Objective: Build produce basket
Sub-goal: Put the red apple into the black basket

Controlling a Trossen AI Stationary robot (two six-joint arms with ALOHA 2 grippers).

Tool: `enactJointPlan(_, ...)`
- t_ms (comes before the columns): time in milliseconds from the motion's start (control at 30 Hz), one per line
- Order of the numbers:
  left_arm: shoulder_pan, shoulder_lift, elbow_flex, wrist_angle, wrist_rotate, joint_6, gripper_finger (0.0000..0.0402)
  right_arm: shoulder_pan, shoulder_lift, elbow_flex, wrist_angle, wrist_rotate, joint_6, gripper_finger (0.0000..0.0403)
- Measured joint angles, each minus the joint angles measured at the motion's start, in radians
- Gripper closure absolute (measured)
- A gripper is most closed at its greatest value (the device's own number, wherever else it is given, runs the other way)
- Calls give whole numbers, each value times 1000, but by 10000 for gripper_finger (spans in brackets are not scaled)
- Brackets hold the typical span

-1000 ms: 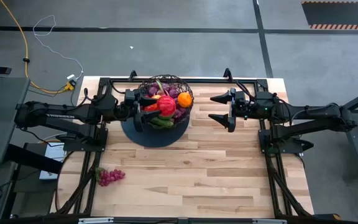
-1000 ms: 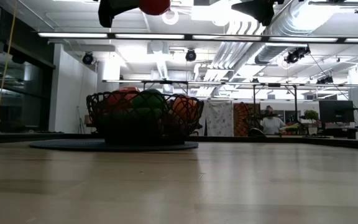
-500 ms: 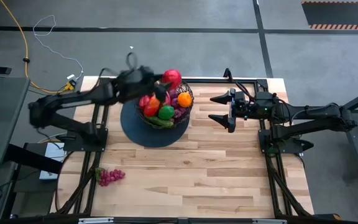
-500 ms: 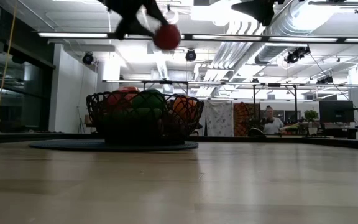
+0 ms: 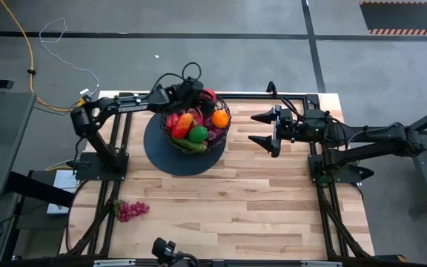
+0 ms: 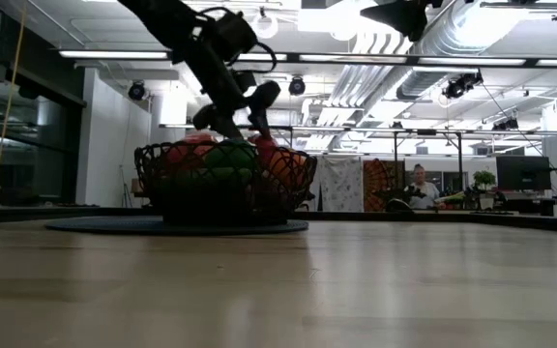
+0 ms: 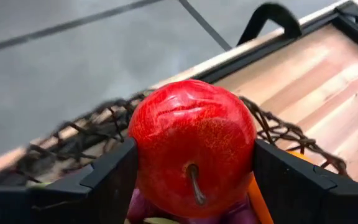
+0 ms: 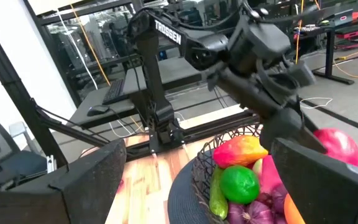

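Note:
The black wire basket point(image 5: 197, 120) stands on a flat dark disc point(image 5: 170, 157) near the table's far edge. It holds an orange point(image 5: 220, 118), a green round fruit point(image 5: 198, 134), a cucumber point(image 5: 191, 145) and other produce. My left gripper point(image 5: 202, 95) is over the basket's far side, shut on a red apple point(image 7: 191, 146). In the low view the left gripper point(image 6: 240, 111) is just above the pile. My right gripper point(image 5: 262, 127) waits open to the right of the basket. Purple grapes point(image 5: 130, 211) lie on the table near its left edge. My left gripper pinches the red apple between its two fingers point(image 7: 114, 171), one on each side point(image 7: 148, 155), with the stem toward the wrist camera. The fingers come slanting down from the table's left. The apple sits low over the basket's pile; whether it rests on it I cannot tell.
Black frame rails point(image 5: 295, 96) run along the table's far edge and down both sides by the arm bases. The wooden top point(image 5: 228, 200) between the basket and the near edge carries only the grapes. A person point(image 6: 419, 188) shows far back in the room.
My left arm has swung from the basket's left side toward the table's far edge and then come down, carrying the red apple from high above to just over the far part of the basket's pile. It has stayed shut on the apple.

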Motion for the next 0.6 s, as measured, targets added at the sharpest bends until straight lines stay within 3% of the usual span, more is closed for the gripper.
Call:
enactJointPlan(467,-2,43,1,72,20,19,122,0,0,0,-16,0,32,11)
enactJointPlan(600,-1,43,1,60,66,19,94,0,0,0,-21,0,35,11)
